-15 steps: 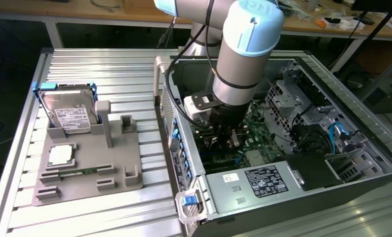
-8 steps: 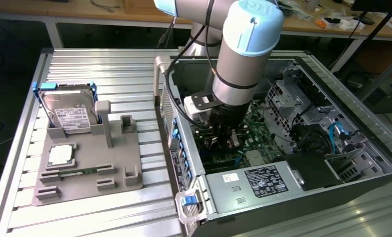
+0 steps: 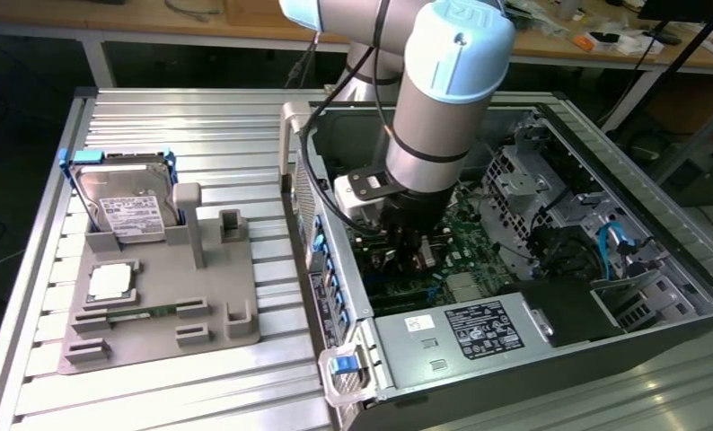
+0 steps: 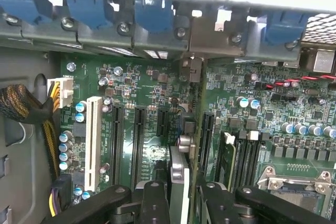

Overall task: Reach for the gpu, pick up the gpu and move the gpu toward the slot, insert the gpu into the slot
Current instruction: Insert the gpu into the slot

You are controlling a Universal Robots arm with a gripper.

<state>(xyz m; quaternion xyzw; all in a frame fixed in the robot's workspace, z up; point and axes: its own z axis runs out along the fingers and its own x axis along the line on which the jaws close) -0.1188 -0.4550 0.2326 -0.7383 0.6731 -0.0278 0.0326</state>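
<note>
Inside the open computer case (image 3: 644,296), the gripper (image 4: 181,195) holds the gpu (image 4: 178,182) above the motherboard (image 4: 157,85).

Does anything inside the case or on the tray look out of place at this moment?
Nothing stands out. The gripper holds the gpu edge-on and upright over the motherboard. On the grey tray the hard drive leans in its stand and the processor chip lies flat.

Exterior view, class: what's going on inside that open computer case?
The robot arm's gripper reaches down into the open grey computer case, above the green motherboard. Its black fingers are closed on a thin flat dark-green circuit card with a silvery metal end bracket, seen edge-on in the wrist view. Whether the card is seated yet cannot be told. A silver hard drive stands outside, at the exterior view's left.
</note>
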